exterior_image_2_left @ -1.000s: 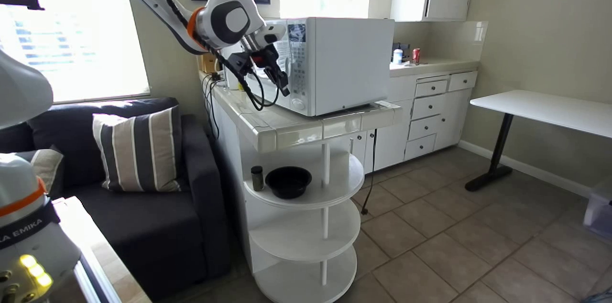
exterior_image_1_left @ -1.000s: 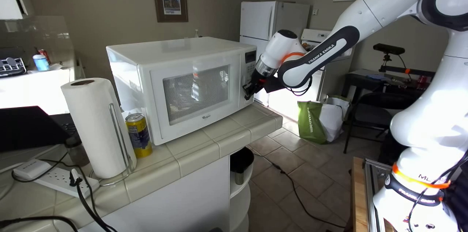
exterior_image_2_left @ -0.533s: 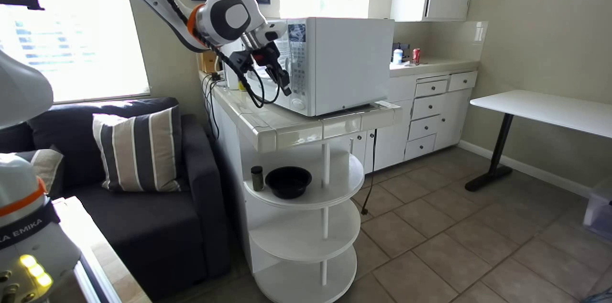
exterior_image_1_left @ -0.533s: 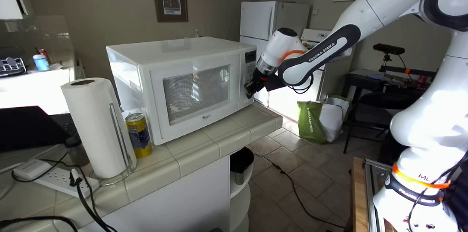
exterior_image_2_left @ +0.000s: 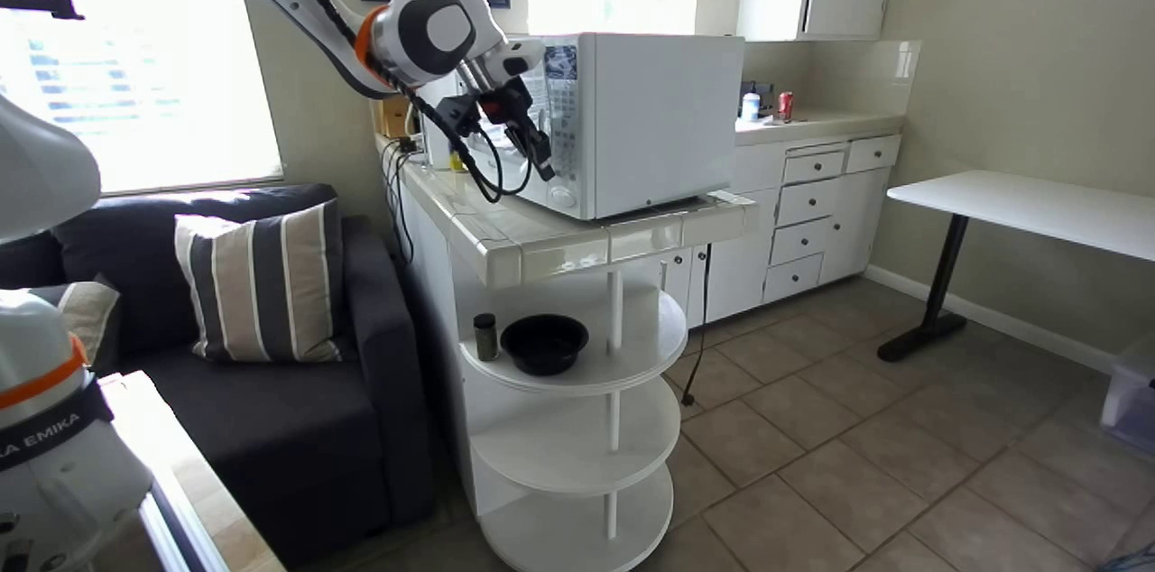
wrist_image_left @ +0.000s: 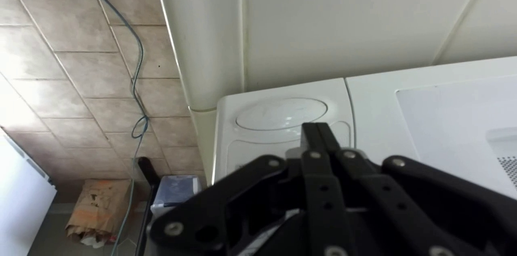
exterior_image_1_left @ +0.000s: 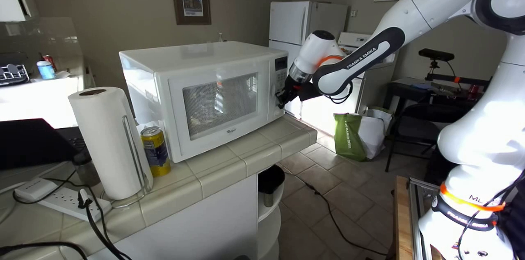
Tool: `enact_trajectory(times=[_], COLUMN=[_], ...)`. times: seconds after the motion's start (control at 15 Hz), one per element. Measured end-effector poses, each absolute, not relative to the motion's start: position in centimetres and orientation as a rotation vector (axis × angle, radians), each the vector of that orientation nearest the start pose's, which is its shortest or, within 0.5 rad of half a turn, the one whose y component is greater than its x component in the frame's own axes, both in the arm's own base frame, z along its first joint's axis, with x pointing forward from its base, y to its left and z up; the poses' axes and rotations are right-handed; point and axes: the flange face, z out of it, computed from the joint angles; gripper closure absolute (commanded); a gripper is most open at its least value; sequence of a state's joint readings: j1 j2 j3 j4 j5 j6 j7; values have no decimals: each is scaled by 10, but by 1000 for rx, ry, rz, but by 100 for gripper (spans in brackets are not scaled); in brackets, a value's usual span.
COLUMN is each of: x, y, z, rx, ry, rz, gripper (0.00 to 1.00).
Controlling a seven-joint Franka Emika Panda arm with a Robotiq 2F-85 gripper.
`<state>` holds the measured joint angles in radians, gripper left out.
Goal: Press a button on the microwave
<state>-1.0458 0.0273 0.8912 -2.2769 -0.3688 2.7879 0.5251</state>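
Note:
The white microwave (exterior_image_1_left: 211,53) stands on the tiled counter, its door closed; it also shows in an exterior view (exterior_image_2_left: 663,121). Its control panel (exterior_image_2_left: 563,98) is a narrow strip with a dark display on top and small keys below. A large oval button (wrist_image_left: 278,114) lies at the panel's bottom end; it also shows in an exterior view (exterior_image_2_left: 562,196). My gripper (wrist_image_left: 316,124) is shut and empty, its fingertips together just beside the oval button, over the panel's door-side edge. In both exterior views the gripper (exterior_image_1_left: 281,106) is at the panel's lower part. Whether the tips touch it, I cannot tell.
The counter edge (exterior_image_1_left: 262,157) runs in front of the microwave. A yellow can (exterior_image_1_left: 156,151) and a paper towel roll (exterior_image_1_left: 110,145) stand at its far side from the gripper. A loop of cable (exterior_image_2_left: 492,184) hangs below the wrist. Round shelves (exterior_image_2_left: 577,446) sit under the counter.
The gripper has shifted slightly across the control panel, away from the door and toward the panel's outer edge. It stays shut. The microwave has not moved.

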Motion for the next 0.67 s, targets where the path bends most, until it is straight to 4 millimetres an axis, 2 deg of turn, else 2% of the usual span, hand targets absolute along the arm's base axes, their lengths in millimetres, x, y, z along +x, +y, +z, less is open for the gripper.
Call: enact_trajectory(times=[0.67], x=[553], y=[-73], z=[401], rx=[-3112], ry=[507], rz=[-869], gripper=[100])
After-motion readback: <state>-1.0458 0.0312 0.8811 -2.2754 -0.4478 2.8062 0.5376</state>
